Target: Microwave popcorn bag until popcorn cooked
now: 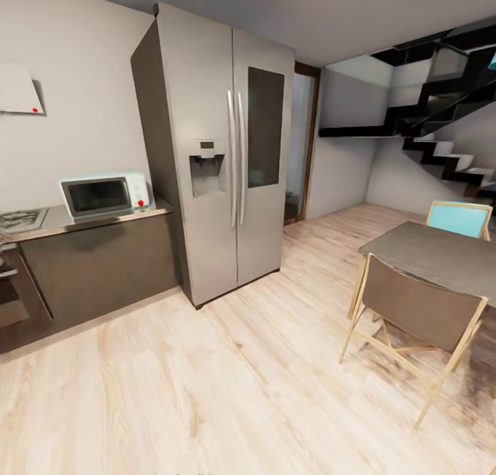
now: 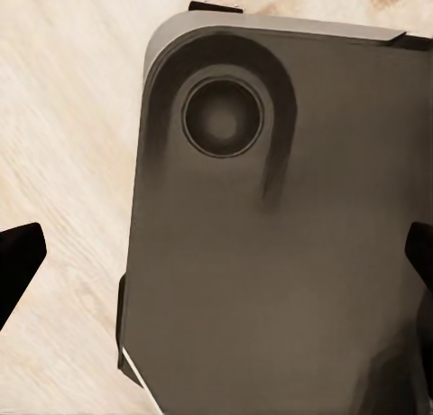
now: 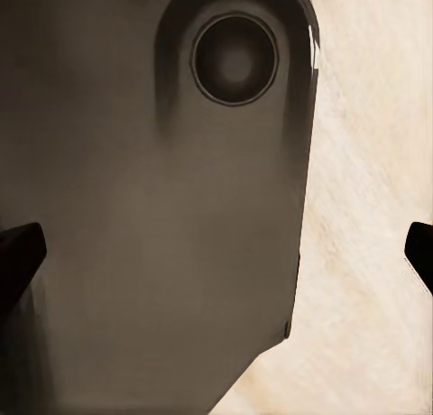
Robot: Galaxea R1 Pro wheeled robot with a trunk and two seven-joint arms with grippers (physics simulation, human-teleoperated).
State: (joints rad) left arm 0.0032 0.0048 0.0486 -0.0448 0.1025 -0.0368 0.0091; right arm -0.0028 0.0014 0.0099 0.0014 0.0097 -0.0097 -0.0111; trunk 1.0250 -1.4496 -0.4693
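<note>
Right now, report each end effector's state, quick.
Left end effector: open, fingertips wide apart, holding nothing, above the robot's dark base.
Right end effector: open, fingertips wide apart, holding nothing.

Grey glossy countertop point(image 1: 96, 225) over dark cabinet fronts, bearing the pale-blue microwave point(image 1: 105, 195) near its fridge-side end and a steel hob point(image 1: 19, 219) at the other.

Wood floor point(image 1: 207, 392): wide bare stretch, near to middle. Far left: countertop point(image 1: 62, 223) carrying microwave point(image 1: 103, 196), door closed, against the refrigerator point(image 1: 220, 158). Right: table point(image 1: 441, 254) with 2 chairs, near one point(image 1: 420, 316) jutting into the floor. Open lane between refrigerator and table toward far doorway point(image 1: 303, 144).
</note>
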